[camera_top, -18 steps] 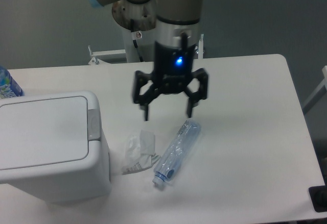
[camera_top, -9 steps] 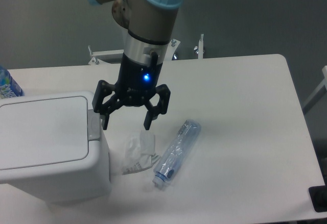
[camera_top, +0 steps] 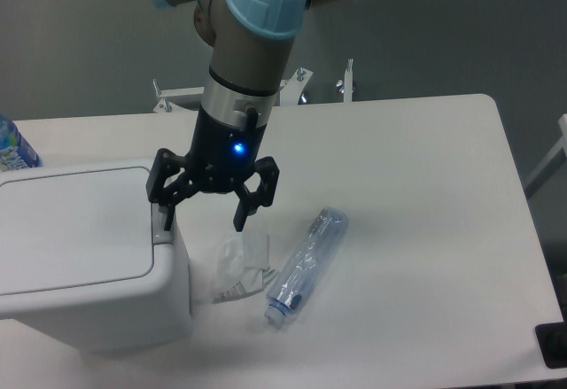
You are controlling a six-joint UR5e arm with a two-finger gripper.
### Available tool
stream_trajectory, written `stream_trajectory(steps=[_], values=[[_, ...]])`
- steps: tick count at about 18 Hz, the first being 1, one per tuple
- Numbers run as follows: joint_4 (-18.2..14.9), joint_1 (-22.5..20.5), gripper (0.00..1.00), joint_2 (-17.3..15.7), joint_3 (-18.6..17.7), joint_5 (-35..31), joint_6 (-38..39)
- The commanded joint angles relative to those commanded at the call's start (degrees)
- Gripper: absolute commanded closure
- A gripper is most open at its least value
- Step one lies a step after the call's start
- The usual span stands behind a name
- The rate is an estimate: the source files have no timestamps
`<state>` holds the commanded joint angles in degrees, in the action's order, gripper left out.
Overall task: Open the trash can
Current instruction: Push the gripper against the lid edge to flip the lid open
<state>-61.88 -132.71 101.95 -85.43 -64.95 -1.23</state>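
Observation:
The trash can (camera_top: pixel 84 256) is a large white boxy bin at the left of the table, its flat lid lying shut. A small grey latch (camera_top: pixel 160 223) sits on its right rim. My gripper (camera_top: pixel 204 226) hangs open just right of that rim. Its left finger (camera_top: pixel 167 213) is over the latch, and I cannot tell if it touches. The right finger (camera_top: pixel 240 215) hovers above the crumpled paper. Nothing is held between the fingers.
A crumpled white paper wrapper (camera_top: pixel 241 266) lies right of the bin. A clear crushed plastic bottle (camera_top: pixel 306 264) lies beside it. A blue-labelled bottle (camera_top: pixel 12 147) peeks in at the left edge behind the bin.
The gripper has travelled left and slightly down from above the bottle to the bin's right rim, staying open. The lid and loose items have not moved.

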Motion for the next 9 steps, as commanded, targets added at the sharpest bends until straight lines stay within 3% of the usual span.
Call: stream_trajectory(steps=[9], values=[[0.0,0.0,0.0,0.35,-0.62,-0.09,0.0]])
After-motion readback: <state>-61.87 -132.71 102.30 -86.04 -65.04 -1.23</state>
